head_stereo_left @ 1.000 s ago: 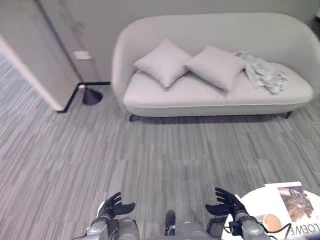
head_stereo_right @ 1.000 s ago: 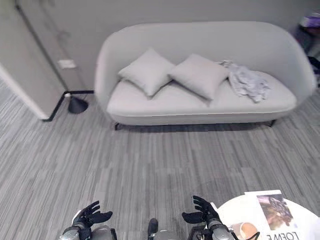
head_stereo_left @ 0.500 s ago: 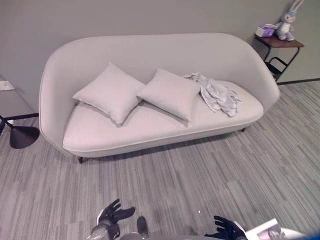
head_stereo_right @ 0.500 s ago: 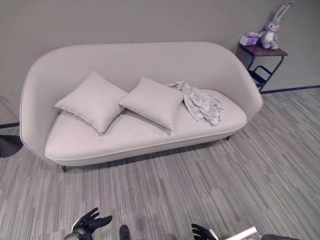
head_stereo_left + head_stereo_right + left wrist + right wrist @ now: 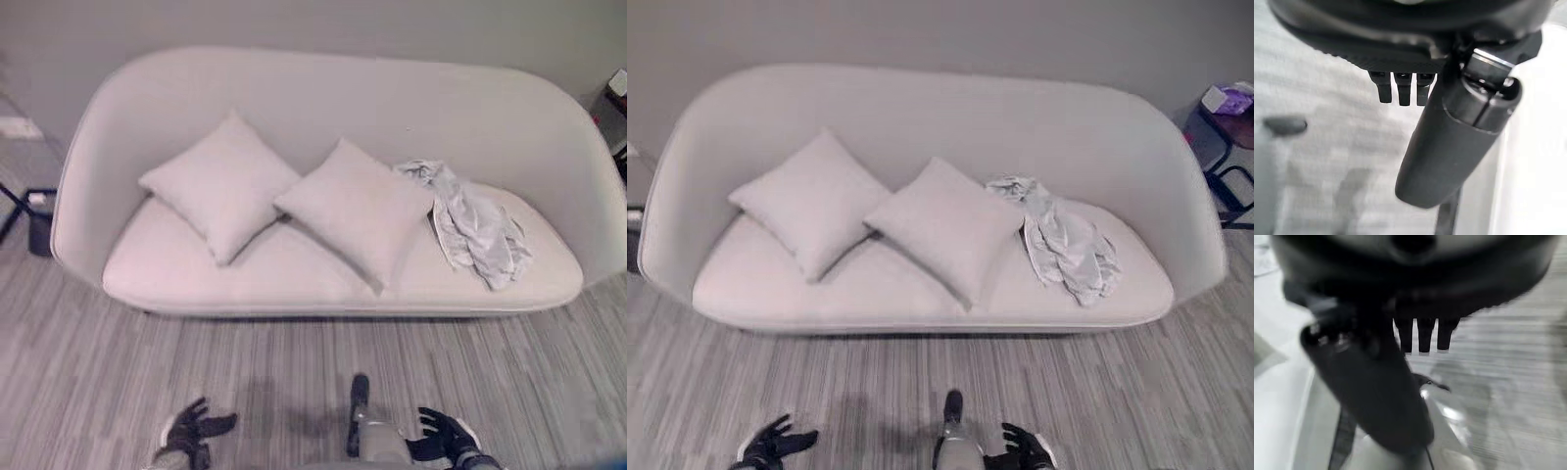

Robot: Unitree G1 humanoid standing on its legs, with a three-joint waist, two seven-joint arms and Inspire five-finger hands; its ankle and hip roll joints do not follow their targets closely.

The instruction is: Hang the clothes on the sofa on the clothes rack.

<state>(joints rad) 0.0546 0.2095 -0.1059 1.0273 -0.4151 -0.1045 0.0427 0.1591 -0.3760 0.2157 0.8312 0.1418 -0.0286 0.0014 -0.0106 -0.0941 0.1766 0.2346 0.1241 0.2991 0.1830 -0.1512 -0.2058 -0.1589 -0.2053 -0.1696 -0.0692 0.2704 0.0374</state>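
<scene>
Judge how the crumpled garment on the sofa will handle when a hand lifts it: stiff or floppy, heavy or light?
The garment lies in loose folds and wrinkles, so it is probably floppy and will sag and trail from whatever point is grasped. It looks thin, so likely light. One end drapes up against the sofa back beside a cushion, so it may drag on both when pulled.

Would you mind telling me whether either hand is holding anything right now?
Nothing is held: the left hand and right hand are open above the floor, and the clothes lie on the sofa.

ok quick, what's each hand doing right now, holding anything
Left hand: open, fingers spread, holding nothing.
Right hand: open, holding nothing.
The clothes lie on the sofa.
</scene>
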